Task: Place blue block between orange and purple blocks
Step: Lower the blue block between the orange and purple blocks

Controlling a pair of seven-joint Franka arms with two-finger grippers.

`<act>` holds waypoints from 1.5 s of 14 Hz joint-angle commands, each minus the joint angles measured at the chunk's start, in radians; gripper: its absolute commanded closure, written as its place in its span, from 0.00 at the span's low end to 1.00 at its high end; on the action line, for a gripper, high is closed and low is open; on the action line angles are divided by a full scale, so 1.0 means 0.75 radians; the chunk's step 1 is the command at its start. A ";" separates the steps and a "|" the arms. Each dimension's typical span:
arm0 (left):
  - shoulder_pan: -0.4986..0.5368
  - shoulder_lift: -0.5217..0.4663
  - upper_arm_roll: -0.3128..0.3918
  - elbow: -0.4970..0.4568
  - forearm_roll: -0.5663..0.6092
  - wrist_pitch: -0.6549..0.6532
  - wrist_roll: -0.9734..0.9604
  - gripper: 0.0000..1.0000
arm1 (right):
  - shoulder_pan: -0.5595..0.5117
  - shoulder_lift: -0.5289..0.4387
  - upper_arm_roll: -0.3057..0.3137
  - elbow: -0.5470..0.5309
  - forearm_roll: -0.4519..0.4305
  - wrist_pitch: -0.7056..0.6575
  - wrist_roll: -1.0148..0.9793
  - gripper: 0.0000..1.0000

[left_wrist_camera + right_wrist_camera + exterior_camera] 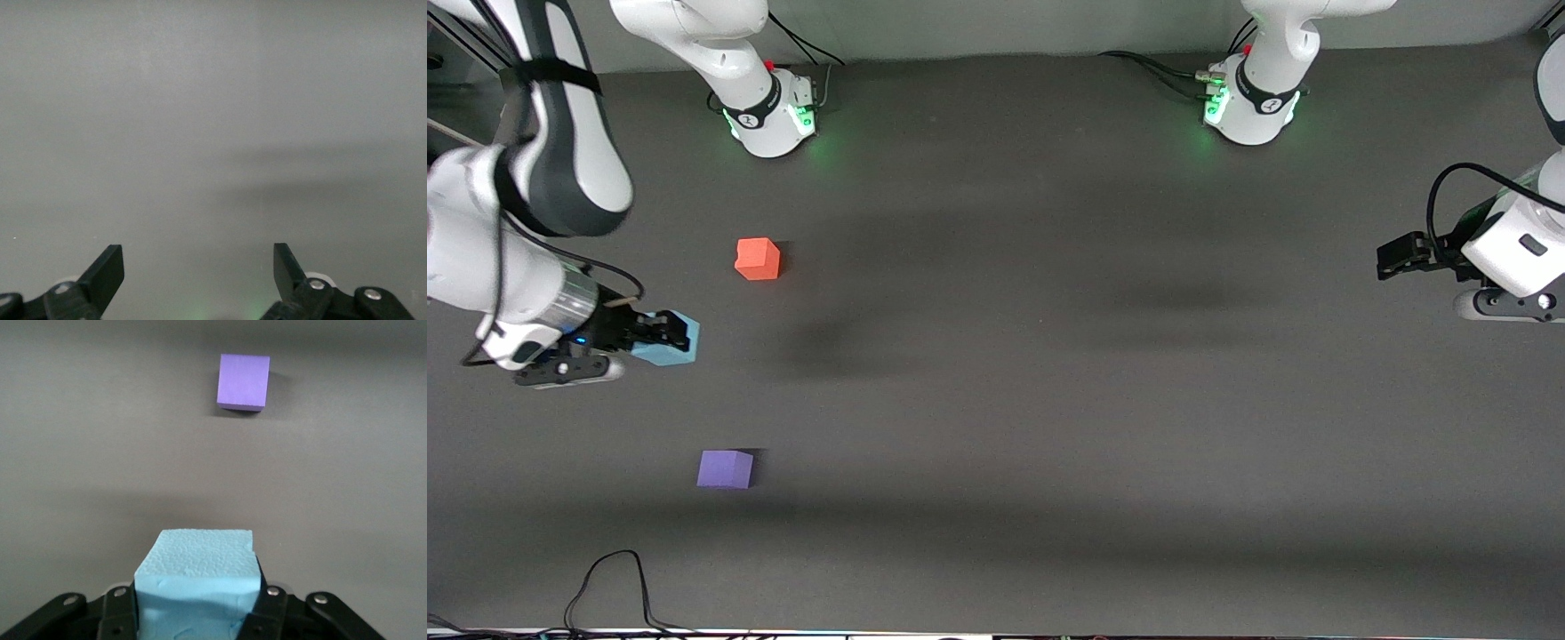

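Blue block (pixel 669 347) in right pincer (pixel 665 335)

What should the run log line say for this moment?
right gripper: shut on blue block, between orange block and purple block | left gripper: open, empty, waiting at its table end

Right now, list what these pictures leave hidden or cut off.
- Front view: the right gripper covers part of the blue block; whether it touches the table cannot be told.
- Right wrist view: the orange block is out of frame; only the purple and blue blocks show.
- Left wrist view: the open left gripper shows fingertips only, no blocks.
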 commanded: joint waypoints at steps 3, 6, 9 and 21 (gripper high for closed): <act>0.012 0.009 -0.009 0.014 0.000 0.005 0.023 0.00 | -0.008 0.161 0.004 -0.212 -0.003 0.391 -0.022 0.63; 0.012 0.009 -0.011 0.014 0.000 0.007 0.023 0.00 | 0.013 0.267 0.004 -0.378 -0.003 0.717 -0.030 0.63; 0.012 0.011 -0.009 0.014 0.000 0.009 0.023 0.00 | 0.013 0.311 0.004 -0.384 -0.003 0.748 -0.043 0.62; 0.008 0.011 -0.011 0.014 0.000 0.009 0.021 0.00 | 0.031 0.094 0.018 -0.258 -0.003 0.342 -0.018 0.00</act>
